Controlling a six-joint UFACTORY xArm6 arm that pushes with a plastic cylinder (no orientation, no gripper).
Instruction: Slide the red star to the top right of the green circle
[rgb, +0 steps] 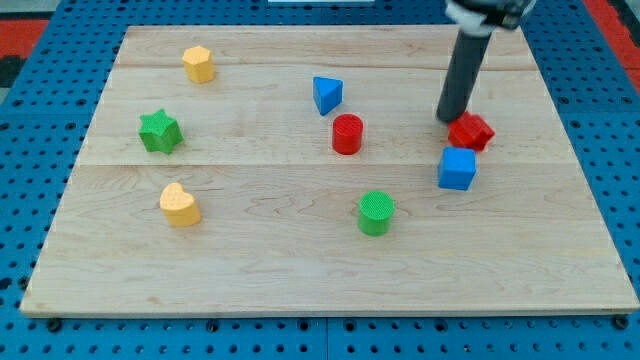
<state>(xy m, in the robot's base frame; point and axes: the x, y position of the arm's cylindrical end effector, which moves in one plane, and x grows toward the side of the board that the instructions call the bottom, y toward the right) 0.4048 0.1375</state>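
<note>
My tip (450, 118) is a plain rod end with nothing to open or close; it clamps on nothing and stands touching, or just about touching, the red star's (471, 131) upper-left side. The rod rises from there toward the view's top, where it leaves the frame.

The red star sits in the right half of the wooden board (300, 270), near the right edge but with a strip of bare wood between it and that edge. Just below it, almost touching, lies the blue cube (457, 168). The green circle (376, 213) stands lower and to the view's left of both, well apart from the star, so the star lies up and to the right of it. Open wood spreads around the green circle toward the board's bottom edge and bottom right corner.

To the view's left of my tip are the red cylinder (347, 134) and, above it, the blue triangle (326, 95), close together near the board's middle. Far off on the left half stand the yellow hexagon (199, 64) near the top edge, the green star (159, 132) near the left edge, and the yellow heart (179, 205) below it. The band between left and middle groups is bare.
</note>
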